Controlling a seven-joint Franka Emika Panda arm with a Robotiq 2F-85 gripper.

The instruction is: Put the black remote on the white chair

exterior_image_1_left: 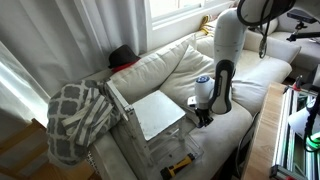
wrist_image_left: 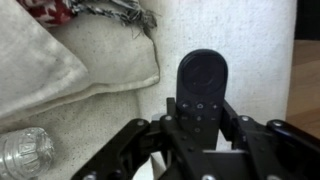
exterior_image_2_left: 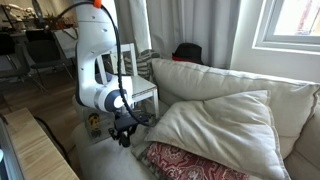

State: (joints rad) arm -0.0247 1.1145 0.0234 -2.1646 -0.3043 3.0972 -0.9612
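black remote (wrist_image_left: 202, 80): lower end hidden between the fingers of the hand (wrist_image_left: 203, 124) that clamps it; in both exterior views it is too small and dark to tell from the hand.
hand: its base is cut off by the bottom edge of the wrist view.
white chair (exterior_image_1_left: 157, 113): left side of the frame stands beside the chequered blanket (exterior_image_1_left: 75, 115); in an exterior view the white chair (exterior_image_2_left: 143, 88) stands partly behind the arm (exterior_image_2_left: 98, 60).
clear bottle (wrist_image_left: 25, 155): blurred, cut off at the near left corner of the wrist view.
red patterned cloth (exterior_image_2_left: 195, 160): cut off by the bottom edge.
black hat (exterior_image_1_left: 122, 55): lower part hidden behind the sofa back (exterior_image_1_left: 160, 62).
yellow-and-black tool (exterior_image_1_left: 180, 162): too small to tell its form.
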